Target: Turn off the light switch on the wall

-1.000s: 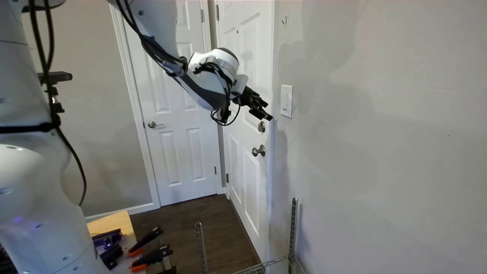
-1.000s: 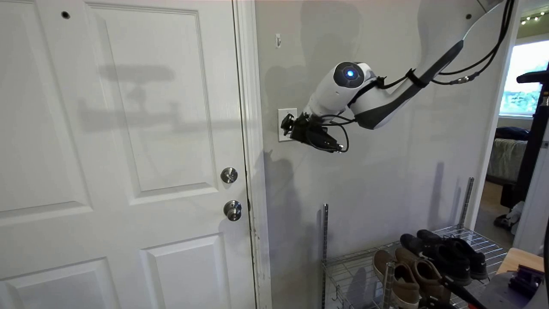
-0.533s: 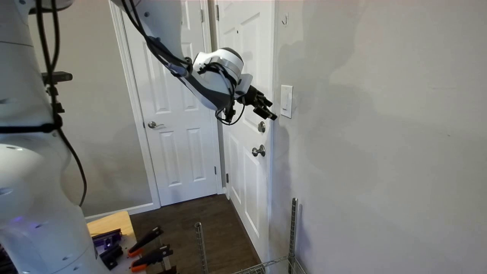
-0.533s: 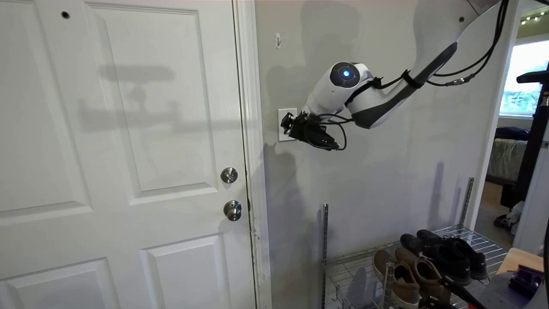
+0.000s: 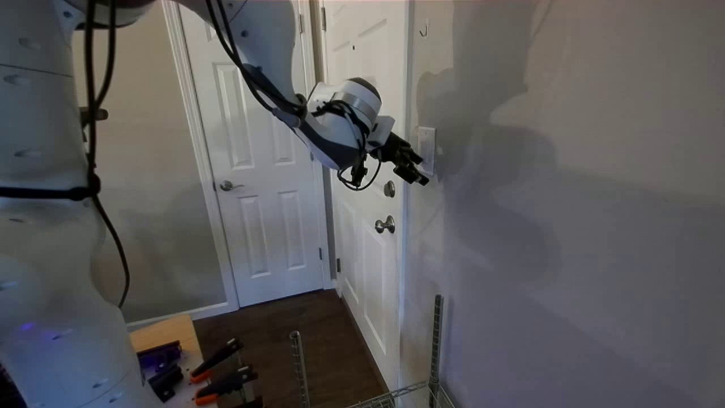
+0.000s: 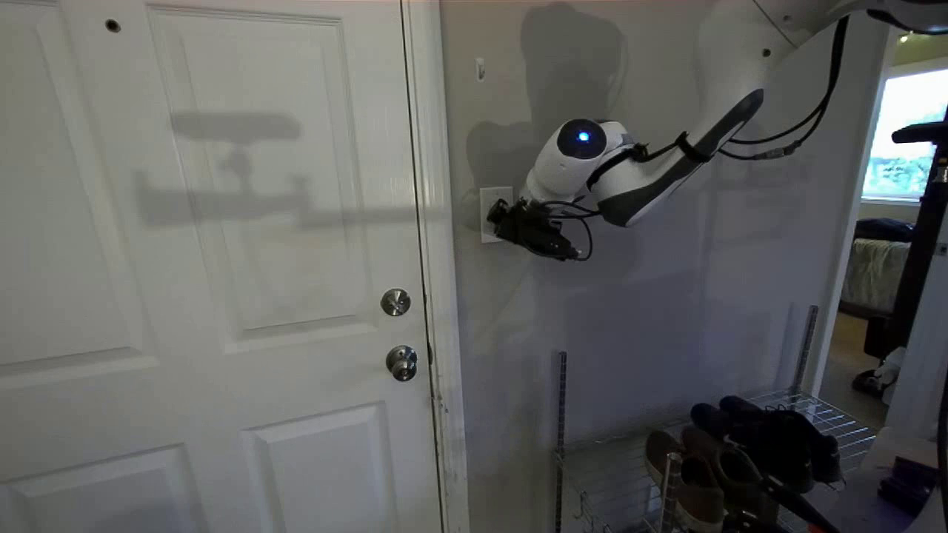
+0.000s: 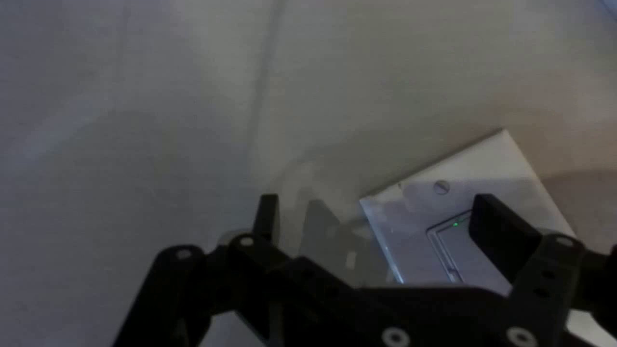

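Note:
The light switch is a white plate on the pale wall [image 5: 612, 147], beside the door frame. The switch [image 5: 427, 141] is partly hidden behind my gripper [image 5: 422, 169] in an exterior view. In an exterior view the switch [image 6: 488, 195] is also partly covered by the gripper [image 6: 495, 216]. In the wrist view my gripper [image 7: 376, 202] is open, with nothing between its fingers. Its right finger overlaps the middle of the switch [image 7: 405, 226], where a small green light glows. Its left finger is over bare wall. I cannot tell whether a fingertip touches the switch.
A white door [image 6: 281, 244] with a round knob [image 6: 402, 363] and a deadbolt [image 6: 395, 302] stands next to the switch. A small hook [image 6: 480, 70] is above it. Below is a wire rack [image 6: 615, 474] with shoes and upright posts.
My gripper has moved closer to the wall and up to the switch, and the arm has followed. The room has become dimmer, with darker shadows on the wall.

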